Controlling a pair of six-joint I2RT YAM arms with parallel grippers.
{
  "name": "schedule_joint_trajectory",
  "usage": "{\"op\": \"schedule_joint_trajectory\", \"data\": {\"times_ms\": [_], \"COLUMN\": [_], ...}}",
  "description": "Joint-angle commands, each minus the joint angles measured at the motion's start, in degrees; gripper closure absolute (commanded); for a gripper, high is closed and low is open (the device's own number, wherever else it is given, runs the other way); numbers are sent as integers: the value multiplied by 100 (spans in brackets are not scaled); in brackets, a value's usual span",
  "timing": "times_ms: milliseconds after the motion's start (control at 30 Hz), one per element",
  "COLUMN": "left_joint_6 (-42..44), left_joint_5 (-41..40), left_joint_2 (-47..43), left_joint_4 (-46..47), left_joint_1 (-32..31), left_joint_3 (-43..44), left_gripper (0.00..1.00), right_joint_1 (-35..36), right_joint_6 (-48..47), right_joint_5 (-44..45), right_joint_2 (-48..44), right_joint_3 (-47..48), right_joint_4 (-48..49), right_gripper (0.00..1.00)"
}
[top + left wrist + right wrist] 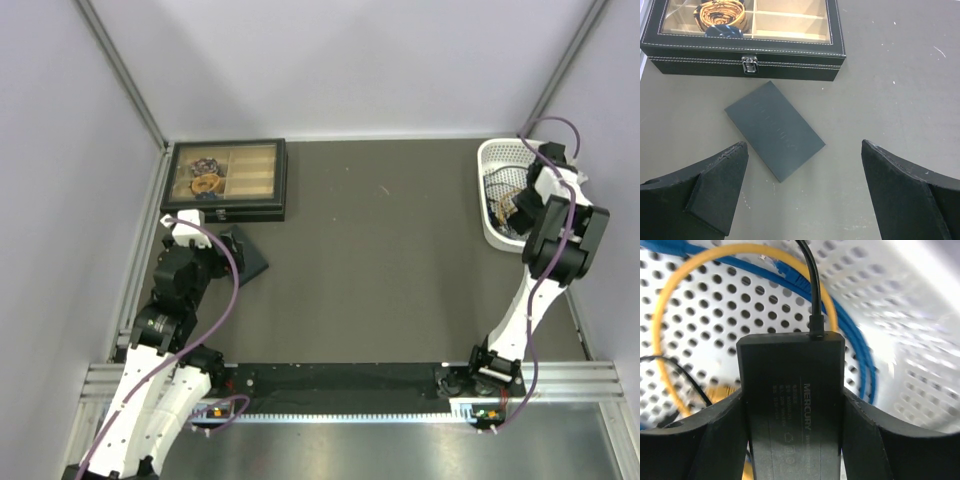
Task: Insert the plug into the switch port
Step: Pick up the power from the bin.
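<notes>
Now | dark grey table, pale walls | left fingers spread | right fingers flank black brick, grip unclear

Pale lilac walls with aluminium corner posts enclose a dark grey tabletop.

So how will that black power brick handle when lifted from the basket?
The power brick looks rigid with flat, smooth sides, so it may slip if pinched lightly. Its thin lead looks floppy and will probably trail, perhaps snagging the yellow cable and blue cable lying in the basket.
</notes>
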Motion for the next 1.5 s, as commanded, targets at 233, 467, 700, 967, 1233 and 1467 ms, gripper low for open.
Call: {"op": "schedule_joint_trajectory", "data": {"times_ms": [233, 467, 700, 967, 1233, 1467], "left_joint_6": [36, 19, 10, -8, -25, -34], "left_joint_5": [104, 78, 87, -10, -63, -71], "left_joint_2": [-347, -541, -743, -1033, -1218, -1279], "left_joint_4": [324, 324, 360, 351, 342, 324], "left_joint_1": [23, 31, -4, -136, -215, -232], "left_joint_3": [-39, -56, -83, -91, -100, -100], "left_gripper": [1, 1, 1, 1, 1, 1], "right_joint_1": [133, 414, 1107, 2504, 3595, 4393], "right_joint_6": [-556, -978, -1767, -2419, -2499, -2235], "right_joint_5": [-11, -362, -425, -914, -2794, -3509], "right_joint_2": [-1890, -2681, -3402, -4263, -4431, -3852], "right_joint_3": [-50, 731, 1812, 2200, 2358, 3188], "right_joint_4": [344, 275, 354, 995, 1636, 1736], "right_gripper": [60, 69, 70, 70, 68, 68]}}
